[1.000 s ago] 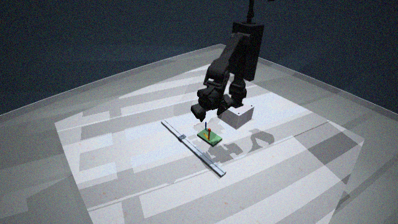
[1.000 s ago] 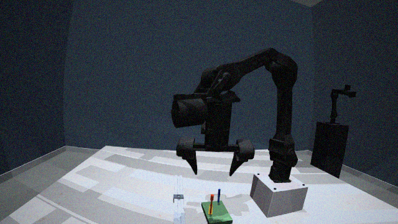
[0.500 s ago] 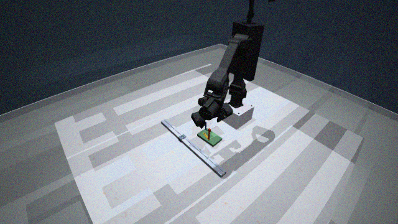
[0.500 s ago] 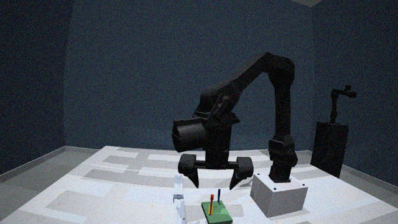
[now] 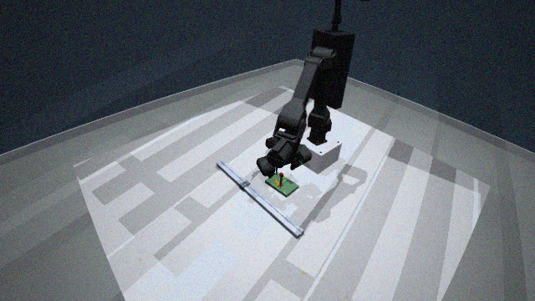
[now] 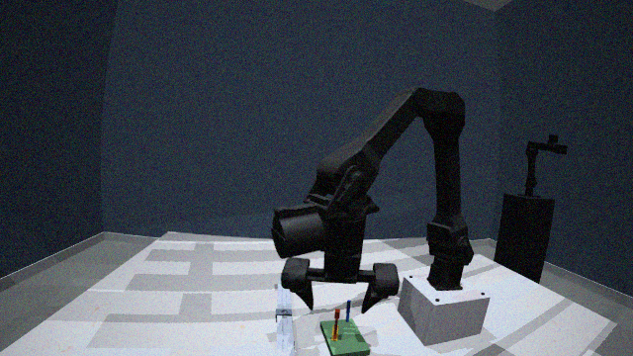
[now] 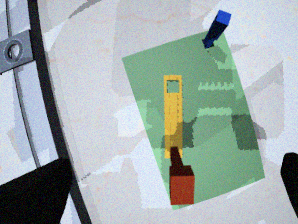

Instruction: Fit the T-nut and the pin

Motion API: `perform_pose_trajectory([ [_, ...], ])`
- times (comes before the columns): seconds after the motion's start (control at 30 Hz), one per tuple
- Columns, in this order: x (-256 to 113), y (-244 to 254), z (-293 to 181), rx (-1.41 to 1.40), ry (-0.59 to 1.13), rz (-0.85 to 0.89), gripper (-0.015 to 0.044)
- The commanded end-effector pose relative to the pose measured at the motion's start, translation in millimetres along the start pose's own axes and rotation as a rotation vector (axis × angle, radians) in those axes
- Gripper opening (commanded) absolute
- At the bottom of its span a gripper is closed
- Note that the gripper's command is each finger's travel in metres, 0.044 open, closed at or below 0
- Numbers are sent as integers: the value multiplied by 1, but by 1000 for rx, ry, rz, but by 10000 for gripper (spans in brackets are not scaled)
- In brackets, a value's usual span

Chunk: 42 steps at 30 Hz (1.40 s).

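Dark walls surround the pale bench (image 5: pixel 226 251) (image 6: pixel 163 297); the end effector (image 6: pixel 337 311) gapes wide, empty, and should centre over the orange handle (image 5: pixel 281 179) (image 6: pixel 336 321) (image 7: pixel 182 189) before closing.

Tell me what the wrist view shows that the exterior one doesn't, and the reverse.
Wrist only: the square window in the yellow piece and the plainly round hole of the bracket.

Exterior only: the arm's upper links, the gray base block and a black pillar behind.

Both: that piece, the bracket, the rail, the green tray, the blue pin, the orange handle and the open jaws, partly cropped in the wrist view.
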<state>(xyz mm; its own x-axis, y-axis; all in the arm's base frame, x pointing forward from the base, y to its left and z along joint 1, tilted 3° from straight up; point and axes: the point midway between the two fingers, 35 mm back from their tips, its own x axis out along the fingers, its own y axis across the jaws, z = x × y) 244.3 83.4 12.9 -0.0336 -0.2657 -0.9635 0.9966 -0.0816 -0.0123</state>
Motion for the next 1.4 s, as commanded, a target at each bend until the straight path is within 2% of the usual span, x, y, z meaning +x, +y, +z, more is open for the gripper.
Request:
perform_pose_trajectory([
  [0.0,8,0,-1,2,-5,1,440],
  [0.63,35,-1,-7,2,-6,0,440],
  [1.37,35,-1,-7,2,-6,0,-137],
])
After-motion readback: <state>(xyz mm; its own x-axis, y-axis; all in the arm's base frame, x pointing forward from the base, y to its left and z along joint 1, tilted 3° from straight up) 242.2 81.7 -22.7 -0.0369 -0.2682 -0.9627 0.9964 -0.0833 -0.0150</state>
